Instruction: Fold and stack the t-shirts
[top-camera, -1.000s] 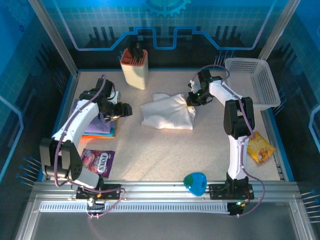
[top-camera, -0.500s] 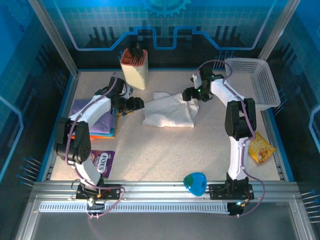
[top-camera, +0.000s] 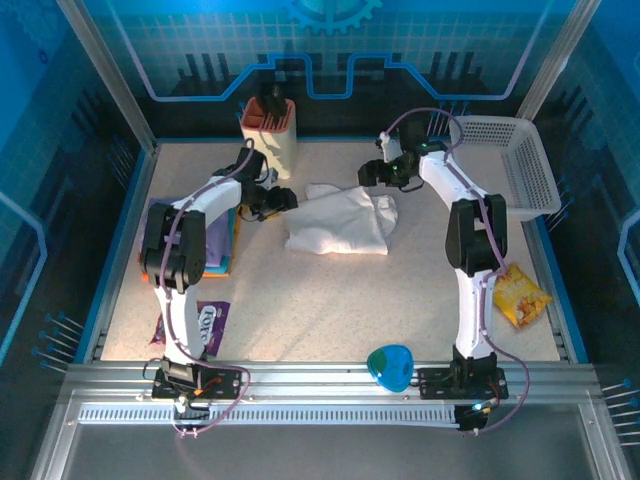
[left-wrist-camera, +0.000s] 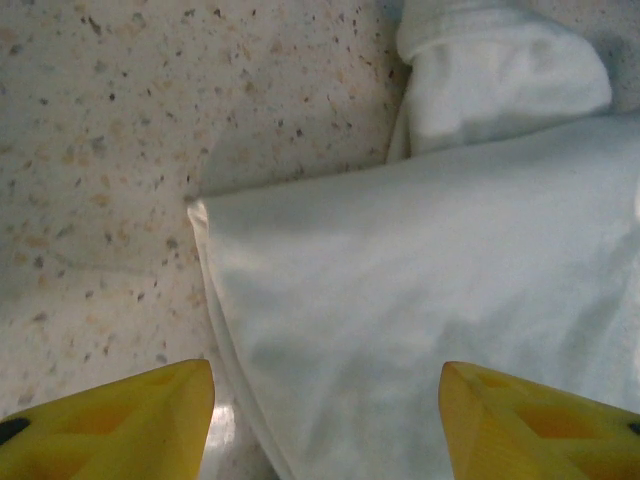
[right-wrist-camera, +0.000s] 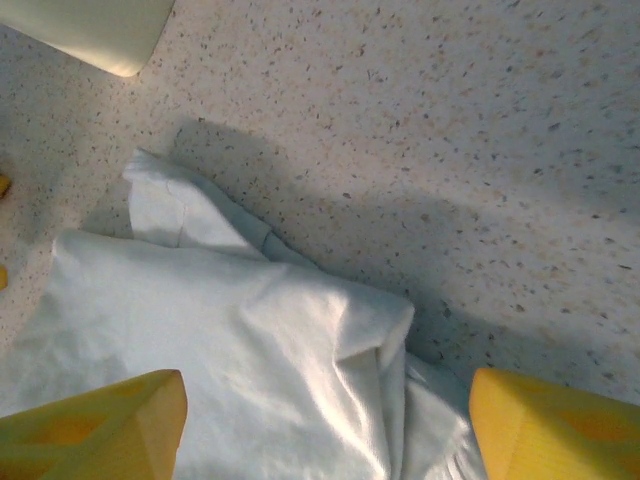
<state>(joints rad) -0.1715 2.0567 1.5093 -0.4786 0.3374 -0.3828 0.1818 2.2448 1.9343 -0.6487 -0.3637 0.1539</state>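
Yellow fingers (left-wrist-camera: 110, 420) stand apart and empty on both arms: left gripper (top-camera: 283, 200) over the left edge of the white t-shirt (top-camera: 338, 225), right gripper (top-camera: 368, 172) above its far corner, toward the table's (top-camera: 330, 300) far edge. Pinching one layer only could, I think, pull the fold open. A second ago the right one clamped the cloth and the left hung over the folded stack (top-camera: 222, 245).

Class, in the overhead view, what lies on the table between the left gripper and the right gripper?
In the top external view, the white t-shirt lies between the left gripper and the right gripper, both with jaws open.
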